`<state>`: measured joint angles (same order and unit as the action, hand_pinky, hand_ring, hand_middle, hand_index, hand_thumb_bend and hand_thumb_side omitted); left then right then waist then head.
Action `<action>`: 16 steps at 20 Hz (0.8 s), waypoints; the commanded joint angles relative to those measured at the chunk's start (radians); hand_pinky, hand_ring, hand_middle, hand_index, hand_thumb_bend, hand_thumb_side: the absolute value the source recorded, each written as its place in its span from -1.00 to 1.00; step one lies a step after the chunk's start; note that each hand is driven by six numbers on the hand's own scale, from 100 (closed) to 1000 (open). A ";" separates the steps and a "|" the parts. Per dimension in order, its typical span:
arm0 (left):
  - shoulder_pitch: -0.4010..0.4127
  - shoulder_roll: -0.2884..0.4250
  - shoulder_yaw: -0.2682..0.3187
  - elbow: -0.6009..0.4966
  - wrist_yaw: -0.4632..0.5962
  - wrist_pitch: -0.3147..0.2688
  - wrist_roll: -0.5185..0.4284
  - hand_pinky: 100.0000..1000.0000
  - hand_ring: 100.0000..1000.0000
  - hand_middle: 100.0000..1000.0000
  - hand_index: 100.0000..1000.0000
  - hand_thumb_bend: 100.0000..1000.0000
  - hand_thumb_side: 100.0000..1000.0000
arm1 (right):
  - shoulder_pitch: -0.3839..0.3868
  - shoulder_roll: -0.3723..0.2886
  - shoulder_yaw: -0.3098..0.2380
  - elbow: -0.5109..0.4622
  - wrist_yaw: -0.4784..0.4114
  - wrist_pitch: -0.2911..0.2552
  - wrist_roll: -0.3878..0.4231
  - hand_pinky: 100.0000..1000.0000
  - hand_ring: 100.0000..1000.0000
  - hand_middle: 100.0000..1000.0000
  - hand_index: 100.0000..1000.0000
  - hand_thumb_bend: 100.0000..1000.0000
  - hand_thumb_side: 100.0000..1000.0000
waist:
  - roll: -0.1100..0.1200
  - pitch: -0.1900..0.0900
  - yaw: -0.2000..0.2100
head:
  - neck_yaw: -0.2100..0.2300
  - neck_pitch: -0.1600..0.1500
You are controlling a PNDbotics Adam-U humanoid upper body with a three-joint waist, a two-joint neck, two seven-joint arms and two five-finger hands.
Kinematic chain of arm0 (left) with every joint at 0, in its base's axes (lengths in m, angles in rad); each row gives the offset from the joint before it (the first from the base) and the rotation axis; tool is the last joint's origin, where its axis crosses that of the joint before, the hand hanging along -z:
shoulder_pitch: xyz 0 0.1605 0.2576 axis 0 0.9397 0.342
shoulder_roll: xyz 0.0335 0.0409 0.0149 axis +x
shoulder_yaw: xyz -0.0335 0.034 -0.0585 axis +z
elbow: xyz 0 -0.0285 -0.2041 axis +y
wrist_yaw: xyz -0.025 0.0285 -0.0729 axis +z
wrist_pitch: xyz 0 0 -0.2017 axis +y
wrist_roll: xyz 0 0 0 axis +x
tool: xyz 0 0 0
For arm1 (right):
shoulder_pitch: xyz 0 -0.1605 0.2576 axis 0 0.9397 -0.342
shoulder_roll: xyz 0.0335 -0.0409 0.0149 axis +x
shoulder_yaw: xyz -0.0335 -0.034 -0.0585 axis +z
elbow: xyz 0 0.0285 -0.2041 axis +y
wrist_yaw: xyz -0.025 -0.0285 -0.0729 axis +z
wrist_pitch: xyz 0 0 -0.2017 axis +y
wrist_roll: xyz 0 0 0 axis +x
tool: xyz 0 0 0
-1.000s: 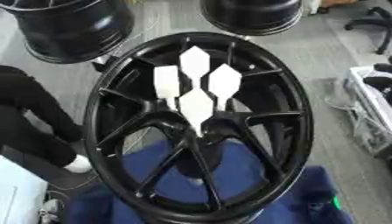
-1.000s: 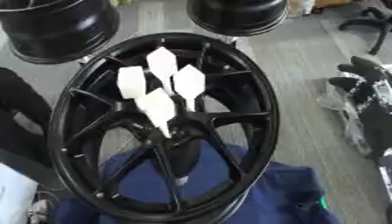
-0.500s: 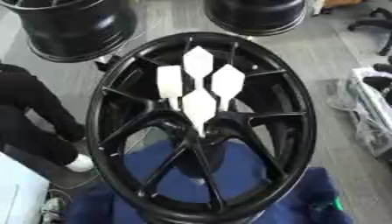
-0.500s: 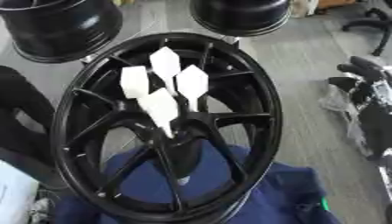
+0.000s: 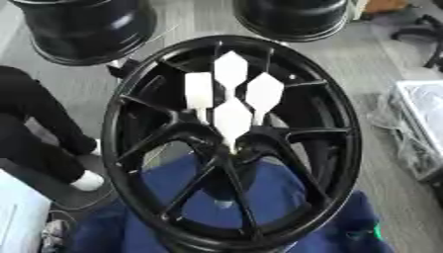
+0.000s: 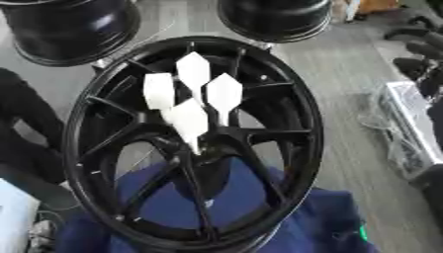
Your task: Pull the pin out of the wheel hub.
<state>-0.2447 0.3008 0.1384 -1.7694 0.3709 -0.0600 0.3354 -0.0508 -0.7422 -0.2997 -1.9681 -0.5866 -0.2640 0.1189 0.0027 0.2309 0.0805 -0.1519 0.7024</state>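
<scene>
Grey floor (image 5: pixel 380 74) | black wheel hub (image 5: pixel 337 148) | white pins (image 5: pixel 232 118) seated centrally

I see the black wheel hub (image 5: pixel 232 143) tilted up, spokes meeting at its centre, its lower rim over blue cloth. Four white, block-headed pins (image 5: pixel 232 117) stand clustered at the centre, their narrow stems running down into it.

Glossy black metal wheel hub (image 5: pixel 232 143) carries matt white pins (image 5: pixel 232 117) over soft blue cloth (image 5: pixel 286 197)
</scene>
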 commanded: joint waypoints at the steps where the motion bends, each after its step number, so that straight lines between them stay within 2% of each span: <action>1: -0.001 0.037 0.006 -0.020 -0.019 -0.001 0.003 0.60 0.22 0.38 0.63 -0.58 0.56 | -0.045 -0.162 0.014 -0.030 -0.065 -0.038 0.013 0.81 0.55 0.58 0.75 -1.00 0.15 | -0.003 -0.022 -0.008 | -0.020 0.008; 4: 0.005 0.042 0.003 -0.023 -0.030 0.001 0.002 0.60 0.22 0.38 0.63 -0.58 0.56 | -0.112 -0.269 0.052 -0.006 -0.113 -0.056 0.054 0.80 0.53 0.56 0.74 -1.00 0.04 | -0.007 -0.029 -0.012 | -0.064 0.013; 10: 0.022 0.051 -0.007 -0.025 -0.030 0.007 -0.004 0.60 0.22 0.38 0.63 -0.58 0.57 | -0.273 -0.405 0.159 0.073 -0.148 -0.062 0.154 0.79 0.52 0.54 0.73 -1.00 -0.09 | -0.019 -0.041 -0.011 | -0.117 0.029; 13: 0.030 0.057 -0.010 -0.023 -0.022 0.010 -0.007 0.60 0.22 0.38 0.62 -0.57 0.57 | -0.387 -0.427 0.222 0.110 -0.127 -0.065 0.226 0.78 0.52 0.54 0.72 -1.00 -0.21 | -0.025 -0.046 -0.010 | -0.129 0.038; 16: 0.039 0.063 -0.009 -0.021 -0.011 0.011 -0.006 0.60 0.22 0.38 0.62 -0.57 0.58 | -0.491 -0.406 0.285 0.125 -0.082 -0.058 0.309 0.77 0.52 0.54 0.73 -1.00 -0.29 | -0.031 -0.049 -0.017 | -0.132 0.043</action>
<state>-0.1997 0.3337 0.1261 -1.7750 0.3542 -0.0511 0.3284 -0.5244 -1.1186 -0.0264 -1.8511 -0.6845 -0.3223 0.3975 -0.0290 0.2028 0.0641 -0.2791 0.7414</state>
